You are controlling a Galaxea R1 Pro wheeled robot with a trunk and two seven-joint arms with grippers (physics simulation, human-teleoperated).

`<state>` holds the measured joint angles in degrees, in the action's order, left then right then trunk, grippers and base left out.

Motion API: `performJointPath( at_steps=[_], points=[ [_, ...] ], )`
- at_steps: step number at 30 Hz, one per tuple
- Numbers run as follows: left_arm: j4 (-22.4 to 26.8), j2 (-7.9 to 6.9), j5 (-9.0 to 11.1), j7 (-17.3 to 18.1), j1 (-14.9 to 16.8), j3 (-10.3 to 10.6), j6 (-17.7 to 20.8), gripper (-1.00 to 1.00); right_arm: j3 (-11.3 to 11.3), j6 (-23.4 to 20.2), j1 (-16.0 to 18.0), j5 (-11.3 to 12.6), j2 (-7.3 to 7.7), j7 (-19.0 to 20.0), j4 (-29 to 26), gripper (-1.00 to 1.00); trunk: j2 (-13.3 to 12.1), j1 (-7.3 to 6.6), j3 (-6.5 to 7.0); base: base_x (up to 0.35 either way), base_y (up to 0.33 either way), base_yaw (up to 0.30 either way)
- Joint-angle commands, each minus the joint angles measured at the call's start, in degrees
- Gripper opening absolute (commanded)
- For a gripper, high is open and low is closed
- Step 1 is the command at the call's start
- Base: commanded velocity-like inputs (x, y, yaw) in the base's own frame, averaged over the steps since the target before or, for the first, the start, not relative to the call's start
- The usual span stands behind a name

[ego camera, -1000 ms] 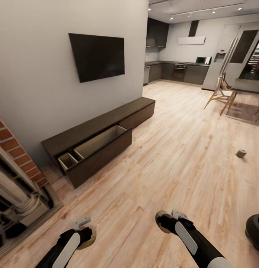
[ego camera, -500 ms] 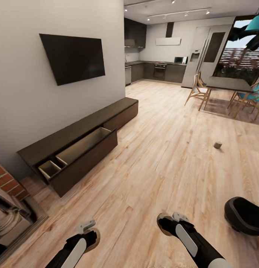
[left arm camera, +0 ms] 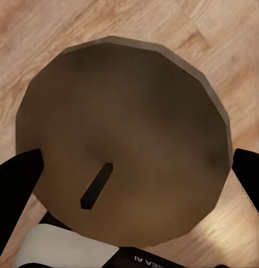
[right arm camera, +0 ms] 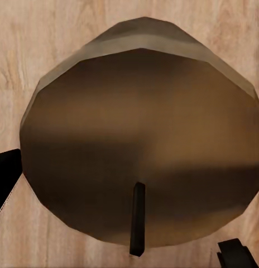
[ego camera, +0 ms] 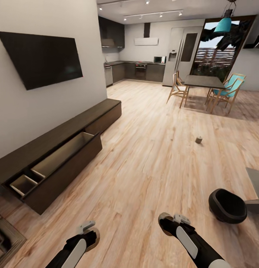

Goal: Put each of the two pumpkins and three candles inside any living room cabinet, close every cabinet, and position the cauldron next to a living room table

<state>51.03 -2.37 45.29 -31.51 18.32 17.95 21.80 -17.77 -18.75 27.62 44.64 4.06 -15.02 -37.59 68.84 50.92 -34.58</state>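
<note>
**Two candles in hand, drawer waiting**

Our left tool grips a candle; our right tool grips a second candle. The cabinet stands open-drawered. A third candle sits on the floor well beyond it; the cauldron touches the desk. We should face the drawer and lower both candles inside before letting go. Writing on the left wrist is unreadable.
</note>
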Motion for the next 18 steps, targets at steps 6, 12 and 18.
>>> performJointPath(
  at_steps=[6, 12, 18],
  points=[
    [0.12, -0.01, 0.37, -0.48, 0.02, 0.24, 0.08, -1.00, -0.34, -0.05, 0.06, 0.68, 0.16, 0.92, -0.11, -1.00, 0.03, 0.03, -0.05, 0.290, -0.052, -0.290],
    [0.12, 0.00, 0.35, -0.45, 0.03, 0.24, 0.08, -1.00, -0.47, -0.04, 0.03, 0.57, 0.16, 1.41, -0.06, -1.00, 0.03, 0.03, -0.10, 0.311, 0.095, -0.171],
    [0.12, 0.05, 0.32, -0.47, 0.00, 0.24, 0.08, -1.00, -0.73, 0.60, -0.02, 0.32, 0.22, 1.48, 0.28, -1.00, 0.03, 0.03, -0.10, 0.324, 0.115, -0.011]
  ],
)
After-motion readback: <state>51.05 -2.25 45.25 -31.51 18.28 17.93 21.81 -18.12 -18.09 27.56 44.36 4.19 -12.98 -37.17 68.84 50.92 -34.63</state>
